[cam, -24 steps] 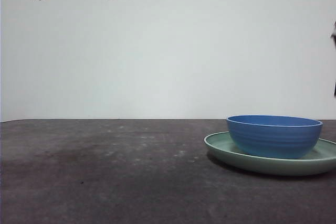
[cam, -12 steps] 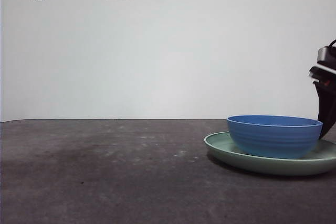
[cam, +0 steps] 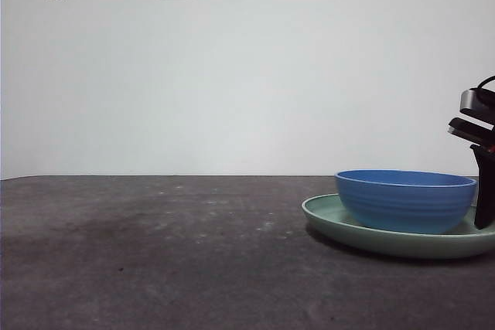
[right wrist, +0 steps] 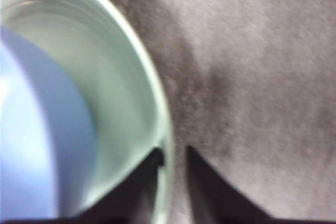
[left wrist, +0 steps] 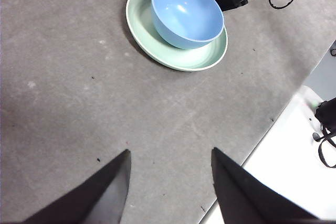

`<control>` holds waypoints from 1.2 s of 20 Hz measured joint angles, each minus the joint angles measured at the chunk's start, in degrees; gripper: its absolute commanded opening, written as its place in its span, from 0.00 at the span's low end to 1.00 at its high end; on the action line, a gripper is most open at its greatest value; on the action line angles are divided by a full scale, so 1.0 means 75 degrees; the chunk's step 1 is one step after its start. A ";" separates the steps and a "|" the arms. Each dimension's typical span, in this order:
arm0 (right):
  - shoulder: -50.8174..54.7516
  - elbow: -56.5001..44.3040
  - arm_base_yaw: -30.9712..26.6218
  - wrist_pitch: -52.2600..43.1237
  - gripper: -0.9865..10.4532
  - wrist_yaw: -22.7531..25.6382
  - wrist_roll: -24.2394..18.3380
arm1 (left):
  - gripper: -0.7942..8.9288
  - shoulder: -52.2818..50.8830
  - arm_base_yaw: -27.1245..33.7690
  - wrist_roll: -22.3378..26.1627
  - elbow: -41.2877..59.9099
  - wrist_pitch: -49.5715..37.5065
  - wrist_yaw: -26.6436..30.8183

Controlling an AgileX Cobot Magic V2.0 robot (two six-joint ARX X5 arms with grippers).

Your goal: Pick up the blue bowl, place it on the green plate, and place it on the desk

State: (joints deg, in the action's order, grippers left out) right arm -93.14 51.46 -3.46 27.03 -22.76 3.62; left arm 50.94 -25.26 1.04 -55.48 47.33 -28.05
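The blue bowl (cam: 406,201) sits inside the green plate (cam: 325,214), plate flat on the desk (cam: 155,253), down at about four o'clock in the front view; the right gripper (right wrist: 172,153) is low at the plate's far edge — jaws narrow, one inside the rim, one outside, straddling it; whether they pinch it I cannot tell; the left gripper (left wrist: 170,156) hangs high, well apart — jaws half open, empty.
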 measured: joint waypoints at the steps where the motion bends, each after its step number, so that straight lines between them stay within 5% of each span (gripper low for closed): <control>1: 0.0000 0.0000 0.0003 -0.0017 0.09 -0.0006 0.0003 | 0.34 0.0000 0.0000 0.0000 0.0000 0.0000 -0.0003; 17: 0.1116 0.0000 -0.0050 -0.0023 0.09 -0.1370 0.0714 | 0.34 0.0000 0.0000 0.0026 0.0000 0.0000 0.0000; 24: 0.1177 0.0000 0.0976 -0.0691 0.09 -0.1422 0.1480 | 0.34 0.0000 0.0000 0.0032 0.0000 0.0000 0.0000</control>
State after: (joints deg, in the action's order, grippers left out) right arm -84.31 51.46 3.86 21.85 -33.43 14.72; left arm 50.94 -25.26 1.28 -55.48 47.33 -28.05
